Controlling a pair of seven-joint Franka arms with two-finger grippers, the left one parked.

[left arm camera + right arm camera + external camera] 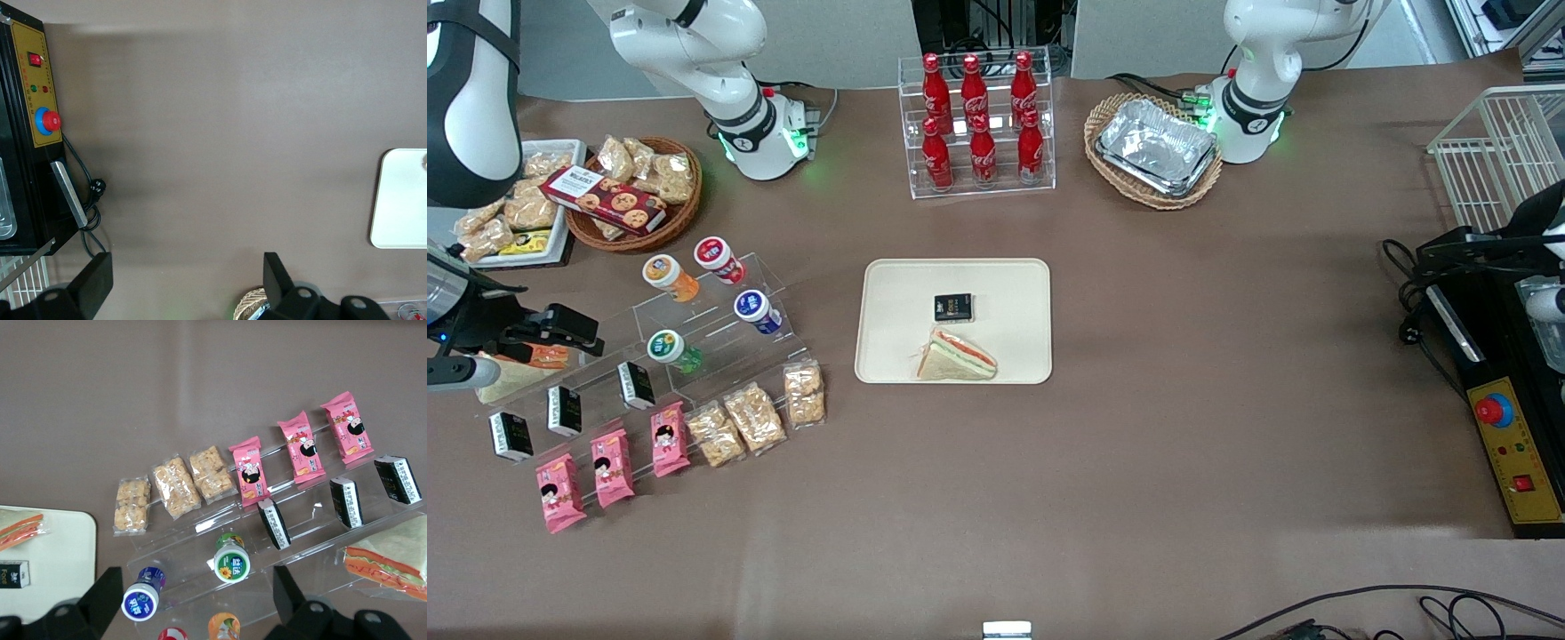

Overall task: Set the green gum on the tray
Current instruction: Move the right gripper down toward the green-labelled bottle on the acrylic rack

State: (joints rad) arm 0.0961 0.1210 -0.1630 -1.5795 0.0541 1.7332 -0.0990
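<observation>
The green gum (671,348) is a small green bottle with a white lid. It lies on a clear stepped stand (720,329) toward the working arm's end of the table. In the right wrist view the green gum (231,561) shows between my two black fingers (101,597), below them. My gripper (574,327) is open and empty, hovering over the stand's outer end, apart from the bottle; it also shows in the right wrist view (197,579). The cream tray (889,293) lies mid-table, holding a black box (952,308) and a wrapped sandwich (958,357).
Orange (669,276), red (719,259) and blue (757,311) bottles share the stand with black packets (637,385). Pink packets (612,466) and biscuit bags (754,416) lie in front. A cola rack (978,124) and a basket of foil trays (1156,147) stand farther back.
</observation>
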